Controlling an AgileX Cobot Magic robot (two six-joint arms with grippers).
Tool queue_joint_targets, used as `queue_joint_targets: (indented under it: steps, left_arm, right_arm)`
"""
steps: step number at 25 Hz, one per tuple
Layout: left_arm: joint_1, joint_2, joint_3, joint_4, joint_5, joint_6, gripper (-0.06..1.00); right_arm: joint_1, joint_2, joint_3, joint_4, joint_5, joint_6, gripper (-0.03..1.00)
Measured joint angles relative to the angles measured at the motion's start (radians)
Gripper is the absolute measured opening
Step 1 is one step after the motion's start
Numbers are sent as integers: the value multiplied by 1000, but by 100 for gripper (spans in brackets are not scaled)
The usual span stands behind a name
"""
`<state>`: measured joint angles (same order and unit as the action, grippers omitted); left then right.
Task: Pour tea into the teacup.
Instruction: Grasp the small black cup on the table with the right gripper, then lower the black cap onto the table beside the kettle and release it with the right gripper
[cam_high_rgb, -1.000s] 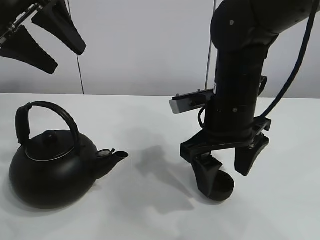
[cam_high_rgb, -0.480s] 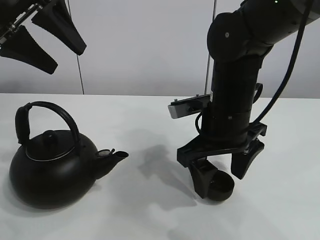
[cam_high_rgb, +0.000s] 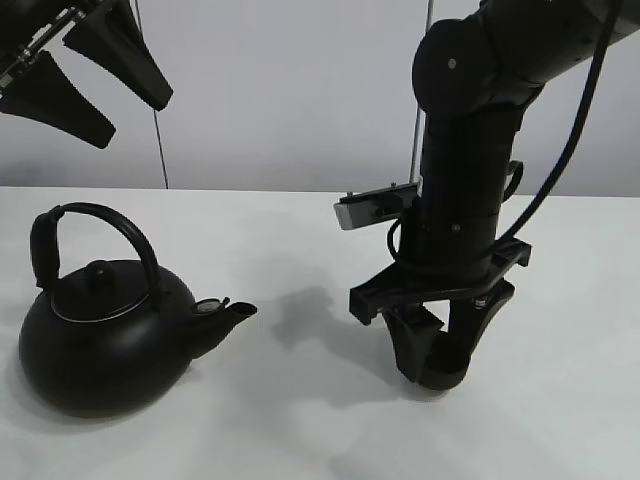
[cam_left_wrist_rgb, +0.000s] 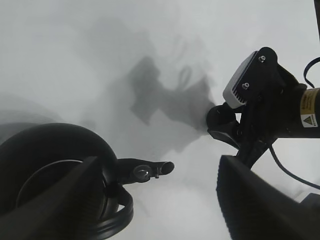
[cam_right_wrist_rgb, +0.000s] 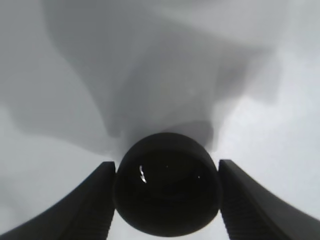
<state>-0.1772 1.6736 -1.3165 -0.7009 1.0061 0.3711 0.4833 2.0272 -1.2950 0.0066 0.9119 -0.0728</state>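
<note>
Black teacup (cam_right_wrist_rgb: 167, 185), dark inside, clamped in right jaws, kettle (cam_high_rgb: 100, 345) apart

teacup (cam_high_rgb: 441, 378): mostly hidden by fingers (cam_high_rgb: 403, 345) | kettle (cam_left_wrist_rgb: 47, 157): cropped at edge

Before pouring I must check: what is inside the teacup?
In the right wrist view, the teacup looks dark inside, with small glints; no object shows. Whether it holds liquid cannot be told.

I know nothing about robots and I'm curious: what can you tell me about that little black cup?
The teacup is small, round, black and handleless, with a glossy dark inside; whether it holds liquid is unclear. It is held upright just above the white table, apart from the kettle, between the fingers of the right gripper, which appear to press both its sides.
</note>
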Motion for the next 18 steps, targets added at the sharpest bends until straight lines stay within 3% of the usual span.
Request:
queue_joint_targets:
  steps: [7,18]
  left_arm:
    - [0,0,0,0,0,0,48]
    - [0,0,0,0,-1,0,48]
  right_arm:
    - [9,-44,-126,78,48,-18,40]
    - [196,-35,-143,57,-14,-29,40]
